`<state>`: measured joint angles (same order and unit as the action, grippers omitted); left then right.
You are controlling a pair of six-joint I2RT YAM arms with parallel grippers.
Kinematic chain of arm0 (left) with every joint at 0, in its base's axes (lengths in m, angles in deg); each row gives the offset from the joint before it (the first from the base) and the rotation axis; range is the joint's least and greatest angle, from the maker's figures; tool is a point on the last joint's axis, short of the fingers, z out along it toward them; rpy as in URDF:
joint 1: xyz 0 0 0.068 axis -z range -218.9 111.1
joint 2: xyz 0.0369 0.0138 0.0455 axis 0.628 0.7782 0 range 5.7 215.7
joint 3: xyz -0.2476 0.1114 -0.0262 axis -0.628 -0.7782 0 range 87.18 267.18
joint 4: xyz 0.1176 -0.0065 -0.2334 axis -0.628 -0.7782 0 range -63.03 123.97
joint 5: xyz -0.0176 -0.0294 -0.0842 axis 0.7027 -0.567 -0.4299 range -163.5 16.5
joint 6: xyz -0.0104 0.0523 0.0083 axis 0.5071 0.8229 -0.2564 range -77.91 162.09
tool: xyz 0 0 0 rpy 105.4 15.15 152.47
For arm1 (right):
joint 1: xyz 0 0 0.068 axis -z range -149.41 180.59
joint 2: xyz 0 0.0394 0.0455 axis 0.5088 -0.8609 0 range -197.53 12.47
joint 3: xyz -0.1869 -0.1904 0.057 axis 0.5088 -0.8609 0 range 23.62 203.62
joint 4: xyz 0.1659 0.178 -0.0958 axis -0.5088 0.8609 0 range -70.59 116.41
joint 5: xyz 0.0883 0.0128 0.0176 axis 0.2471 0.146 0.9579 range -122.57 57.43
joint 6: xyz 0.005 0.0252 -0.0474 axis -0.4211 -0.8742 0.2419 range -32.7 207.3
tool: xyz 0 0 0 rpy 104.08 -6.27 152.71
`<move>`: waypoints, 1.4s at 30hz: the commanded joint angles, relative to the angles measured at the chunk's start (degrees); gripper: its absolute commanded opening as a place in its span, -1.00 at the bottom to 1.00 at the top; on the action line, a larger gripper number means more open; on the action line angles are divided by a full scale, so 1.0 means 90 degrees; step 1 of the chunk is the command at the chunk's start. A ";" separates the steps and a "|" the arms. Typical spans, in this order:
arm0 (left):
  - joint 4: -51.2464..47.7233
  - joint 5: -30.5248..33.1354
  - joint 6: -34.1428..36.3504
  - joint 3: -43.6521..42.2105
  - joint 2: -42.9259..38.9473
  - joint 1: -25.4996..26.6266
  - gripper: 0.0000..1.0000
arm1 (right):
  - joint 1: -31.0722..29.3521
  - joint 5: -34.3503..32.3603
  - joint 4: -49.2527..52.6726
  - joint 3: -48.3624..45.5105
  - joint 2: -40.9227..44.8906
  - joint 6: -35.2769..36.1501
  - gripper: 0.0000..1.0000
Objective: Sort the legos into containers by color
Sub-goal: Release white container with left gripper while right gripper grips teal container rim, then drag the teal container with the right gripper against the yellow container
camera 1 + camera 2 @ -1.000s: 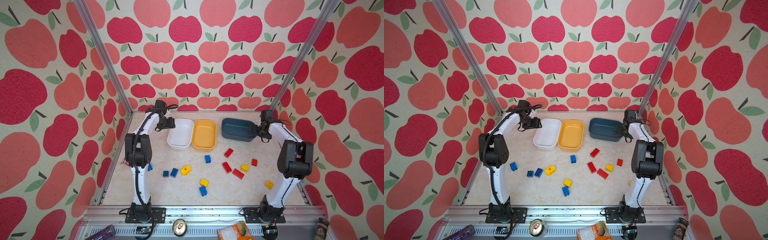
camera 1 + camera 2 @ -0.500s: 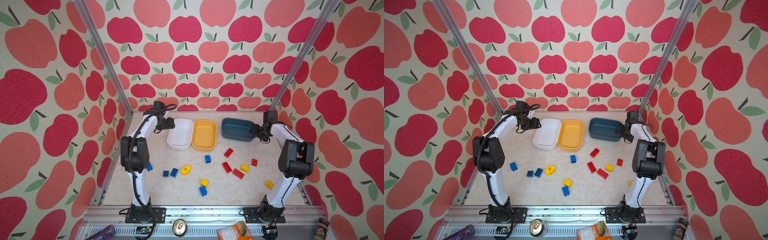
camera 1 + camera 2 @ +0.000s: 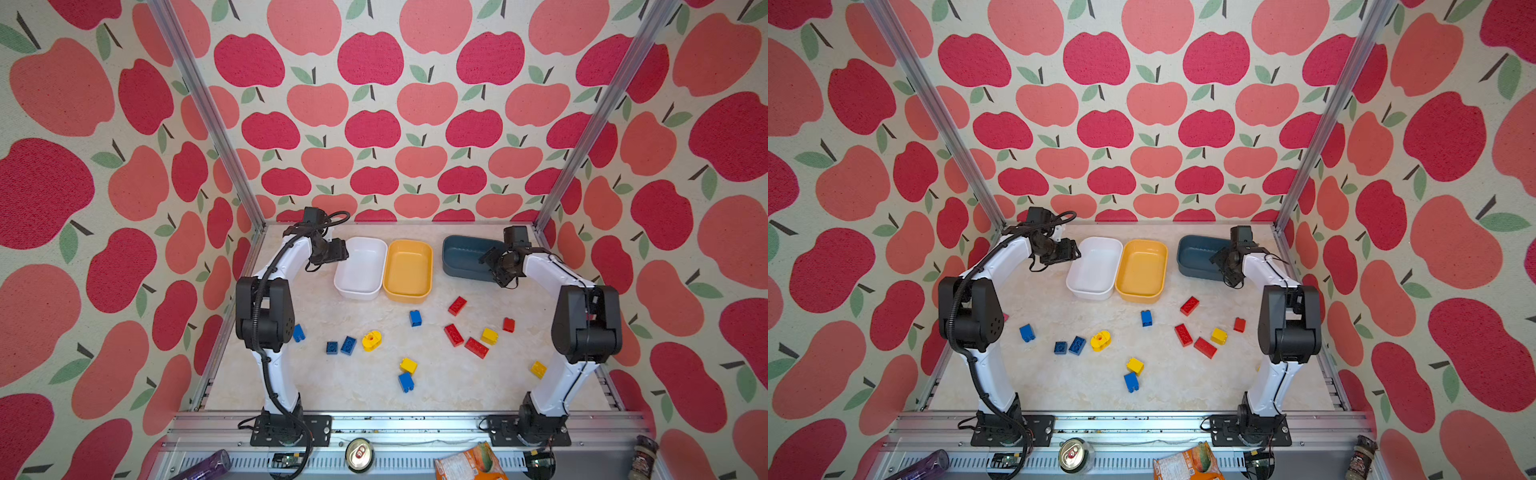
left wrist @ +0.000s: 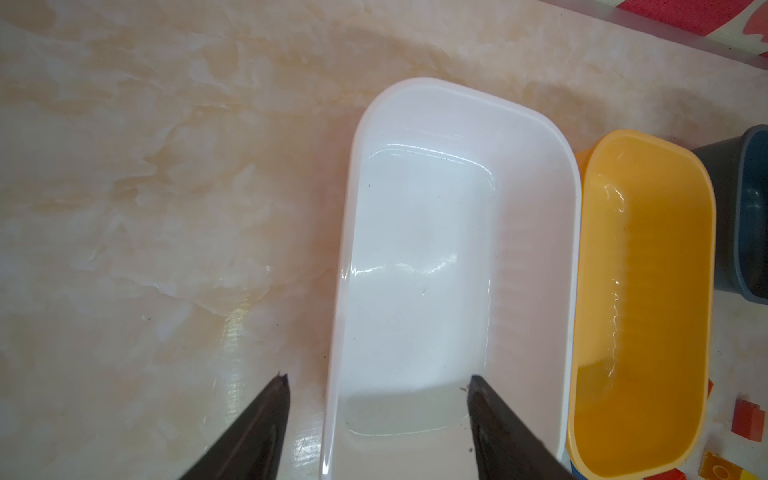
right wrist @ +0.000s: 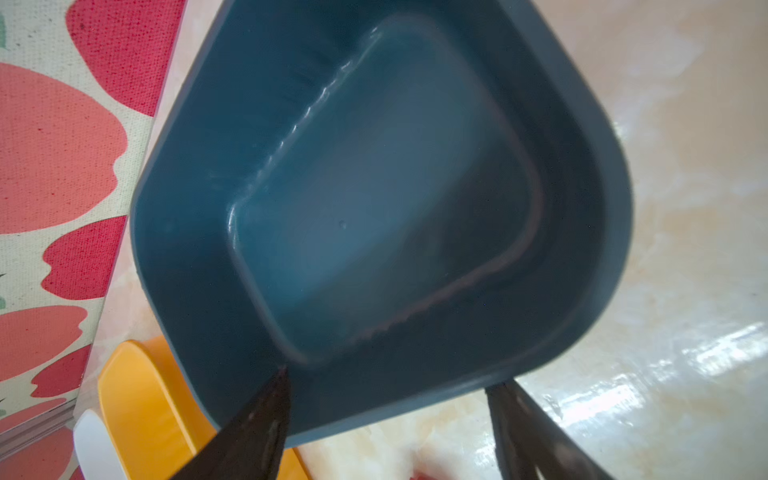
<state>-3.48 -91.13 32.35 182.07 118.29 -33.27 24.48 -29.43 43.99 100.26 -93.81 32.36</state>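
Plastic legos [image 3: 454, 334] lie nearest me, every one loose on the pale marbled bench [image 3: 457, 395]. A small blue studded brick [image 3: 405, 382] sits just beside a small yellow studded brick [image 3: 408, 365], and red, blue and yellow pieces are scattered across the middle. None is in a tub yet.

Beyond them stand three shallow tubs. The white rounded-rectangle plastic tub [image 3: 357, 293] and the yellow-orange plastic tub [image 3: 407, 296] touch side by side, long axes running from me toward the back wall. The slate-blue plastic tub [image 3: 465, 272] sits apart near the far right corner with its long axis across the bench. It looks tipped with its mouth toward me, but I cannot tell if it sits flat.

My left hand [image 4: 378, 382] is open and holds nothing, with one finger [image 4: 262, 419] outside the white tub's wall and the other inside. My right hand [image 5: 390, 378] is open too, astride the blue tub's rim and gripping nothing.

I judge the risk lies in pinching these thin walls: a shallow bite could slip, and a pull could tip a tub. Dragging the white tub would likely shove the yellow-orange one. Swinging the blue tub toward me could plough it into the red brick [image 3: 457, 305] nearby.
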 commanded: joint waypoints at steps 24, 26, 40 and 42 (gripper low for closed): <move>0.0245 -0.0206 -0.0178 -0.0403 -0.0452 -0.0303 0.42 | -0.0164 -0.0065 0.0002 0.0358 -0.0779 -0.0856 -0.54; 0.0231 -0.0219 -0.0178 -0.0389 -0.0449 -0.0313 0.42 | -0.0153 -0.0086 0.0154 0.0474 -0.0798 -0.0734 -0.56; 0.0235 -0.0278 -0.0158 -0.0461 -0.0489 -0.0352 0.42 | 0.0169 0.0126 0.1084 0.0894 -0.0939 0.0493 -0.91; 0.0245 -0.0278 -0.0158 -0.0472 -0.0518 -0.0357 0.42 | 0.0252 0.0192 0.1195 0.0988 -0.0991 0.0687 -0.91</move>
<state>-1.31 -92.49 31.04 178.62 115.63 -36.05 25.81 -28.95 51.33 106.81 -101.32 34.05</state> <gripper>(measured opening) 0.712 0.091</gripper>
